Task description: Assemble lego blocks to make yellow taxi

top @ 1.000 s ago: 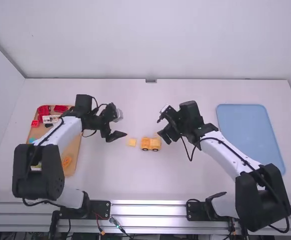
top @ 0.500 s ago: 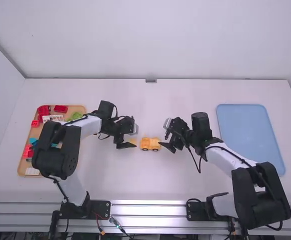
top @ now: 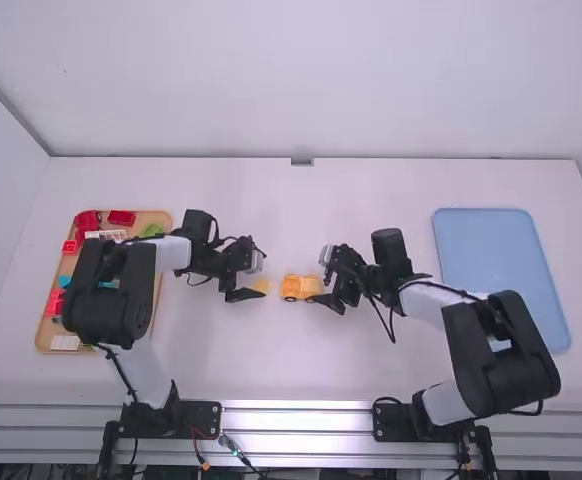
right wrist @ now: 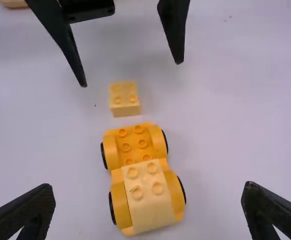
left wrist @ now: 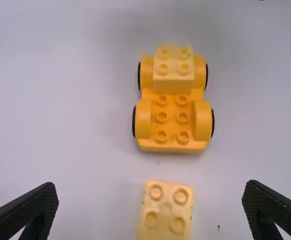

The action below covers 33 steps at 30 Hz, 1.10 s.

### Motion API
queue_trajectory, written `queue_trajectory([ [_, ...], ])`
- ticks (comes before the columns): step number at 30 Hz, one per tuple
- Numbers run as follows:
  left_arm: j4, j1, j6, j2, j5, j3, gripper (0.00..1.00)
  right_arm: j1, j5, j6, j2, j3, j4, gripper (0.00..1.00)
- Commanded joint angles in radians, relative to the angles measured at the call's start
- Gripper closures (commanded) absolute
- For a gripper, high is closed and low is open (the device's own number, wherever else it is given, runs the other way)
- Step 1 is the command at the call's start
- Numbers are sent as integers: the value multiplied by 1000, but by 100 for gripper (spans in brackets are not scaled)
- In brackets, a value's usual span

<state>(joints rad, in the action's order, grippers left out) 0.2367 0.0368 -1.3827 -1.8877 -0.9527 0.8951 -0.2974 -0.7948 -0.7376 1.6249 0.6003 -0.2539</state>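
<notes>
"If the left gripper (right wrist: 131,74) is to take the loose yellow block (left wrist: 165,210) cleanly, what should it mind?" one asked.

"Its fingers are wide apart, left of the wheeled base (left wrist: 173,146), with the block lying just beside the base's left end," the other said. "It should centre over the block, square to its sides, and close low without nudging the base. Then it should line up the studs on the base and press straight down; a tilt could leave it half seated."

"And the other side?"

"A mounted block (left wrist: 173,77) sits on the base's right end. The right gripper (right wrist: 149,186), also spread wide and holding nothing, is around that end. It would do well to steady the base by its sides while the left one presses, or the base may roll."

"What differs from a second ago?"

"The left gripper has come rightward, closer to the base; the right one has moved in over the base's right end. The base and loose block look much the same."
</notes>
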Motion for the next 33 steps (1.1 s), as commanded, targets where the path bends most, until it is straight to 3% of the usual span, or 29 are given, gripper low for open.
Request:
queue_trajectory([
  [1,-10,-14,-29,-45,-53,-12,1,-13,-20,0,47,63,15,1],
  [19,-59,2,-126,-153,-61,-13,1,-36,-17,-3,60,80,32,1],
  [25,-63,-4,-126,-179,-60,-13,33,-38,-17,-3,60,80,32,1],
  [28,-63,-2,-126,-179,-60,-13,37,-33,-17,-4,60,80,31,1],
  [33,-62,-2,-126,-179,-60,-10,32,-23,-18,-4,60,79,31,1],
])
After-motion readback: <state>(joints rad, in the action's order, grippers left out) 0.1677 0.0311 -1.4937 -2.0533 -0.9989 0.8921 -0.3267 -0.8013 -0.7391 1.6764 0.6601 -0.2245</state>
